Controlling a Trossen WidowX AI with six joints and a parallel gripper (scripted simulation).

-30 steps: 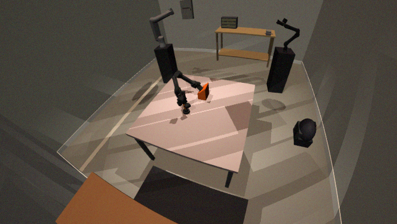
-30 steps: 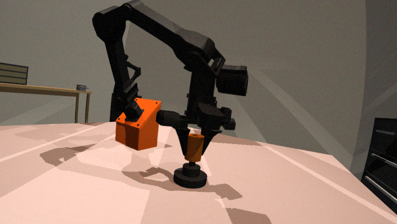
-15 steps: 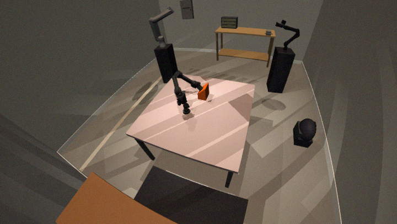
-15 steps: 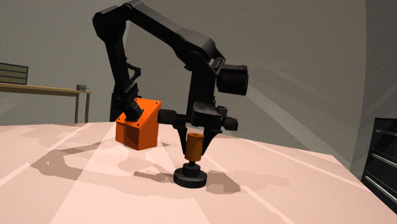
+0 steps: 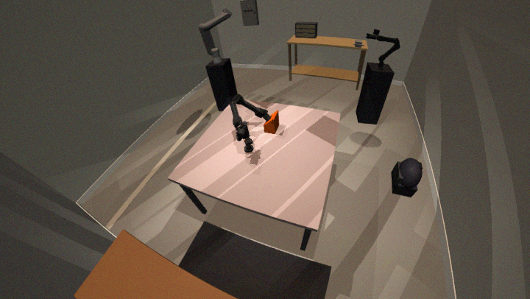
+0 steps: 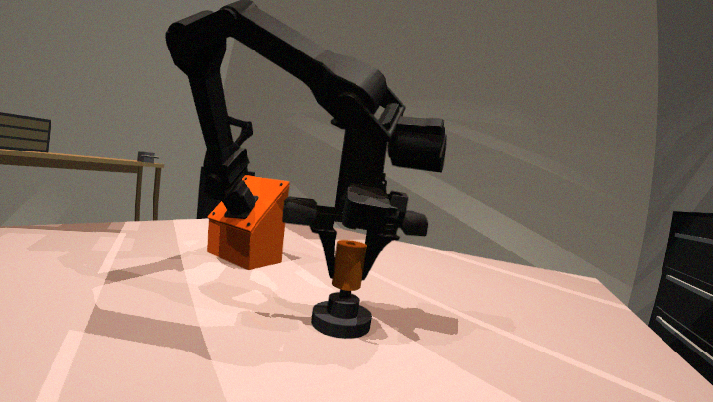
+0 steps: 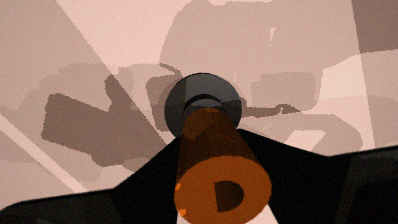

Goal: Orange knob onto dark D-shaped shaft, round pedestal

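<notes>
Snugly, the tool pinches the orange knob, well inside the table's edges

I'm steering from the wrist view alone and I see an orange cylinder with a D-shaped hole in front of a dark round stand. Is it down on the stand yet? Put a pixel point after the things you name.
Observer: No. From the exterior view, a thin dark post [image 6: 344, 293] shows between the bottom of the orange knob [image 6: 349, 265] [image 7: 220, 167] and the stand [image 6: 341, 320] [image 7: 175, 111] beneath it.

Operator: And what is that robot arm fixed to? My picture doesn't show it.

Observer: The exterior view shows its foot on the sloped top of an orange box [image 6: 266, 240] [image 5: 271, 124].

Operator: Anything else in the room?

Observer: Yes. The top view shows a wooden bench [image 5: 326, 41] by the far wall, with a small drawer box [image 5: 305, 29] on it.
</notes>
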